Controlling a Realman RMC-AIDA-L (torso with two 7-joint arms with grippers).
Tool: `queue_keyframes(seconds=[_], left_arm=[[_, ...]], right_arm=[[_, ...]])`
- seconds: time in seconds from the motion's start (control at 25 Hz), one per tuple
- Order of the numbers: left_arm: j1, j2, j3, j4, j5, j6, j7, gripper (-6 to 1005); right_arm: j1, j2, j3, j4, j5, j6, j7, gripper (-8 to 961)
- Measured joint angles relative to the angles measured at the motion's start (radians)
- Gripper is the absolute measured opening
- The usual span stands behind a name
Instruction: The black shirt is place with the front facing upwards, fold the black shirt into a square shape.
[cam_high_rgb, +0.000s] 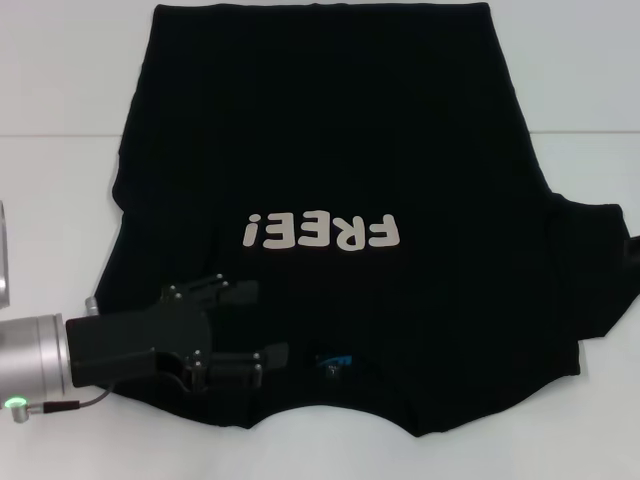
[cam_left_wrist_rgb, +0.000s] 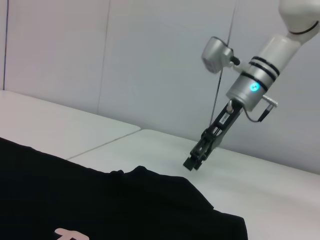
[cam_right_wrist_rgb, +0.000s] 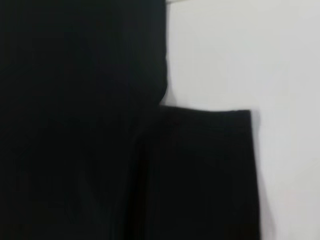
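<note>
1. At seven o'clock in the head view, nearest the robot, we find the left gripper (cam_high_rgb: 250, 322) reaching in from the left edge over the black shirt (cam_high_rgb: 330, 140). Its two fingers (cam_high_rgb: 238, 292) stand apart, with shirt cloth showing between them and nothing clamped. Whether they touch the cloth we cannot tell.

2. Just beside that gripper, at six o'clock, we see the blue neck label (cam_high_rgb: 334, 361) at the collar, close to the shirt's near edge.

3. The shirt lies spread flat on the white worktop (cam_high_rgb: 60, 70) with its collar end nearest the robot and its hem at twelve o'clock. It covers most of the centre of the view.

4. At the centre of the shirt we read the cream "FREE!" lettering (cam_high_rgb: 322, 231), face up and upside down from the robot's side.

5. At three o'clock one sleeve (cam_high_rgb: 600, 270) extends to the right edge of the head view. The right wrist view shows black cloth (cam_right_wrist_rgb: 80, 120) against the white worktop (cam_right_wrist_rgb: 280, 60) and no fingers.

6. The right gripper (cam_left_wrist_rgb: 192, 164) appears only in the left wrist view, hanging nose-down beyond the shirt's (cam_left_wrist_rgb: 100, 205) sleeve edge, just above bare worktop (cam_left_wrist_rgb: 270, 185). Its fingers are apart.

7. Farthest off, a pale wall (cam_left_wrist_rgb: 125, 60) stands behind the worktop.
</note>
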Motion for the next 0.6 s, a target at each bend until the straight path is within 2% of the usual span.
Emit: queue_keyframes(seconds=[0.2, 0.6], left_arm=[[0.0, 0.002, -0.001, -0.003, 0.0, 0.007, 0.0, 921], [0.0, 0.004, -0.004, -0.003, -0.001, 0.01, -0.001, 921]], right_arm=[[0.014, 0.016, -0.045, 0.046, -0.01, 0.063, 0.004, 944], [0.017, 0.033, -0.048, 0.058, -0.011, 0.099, -0.004, 943]])
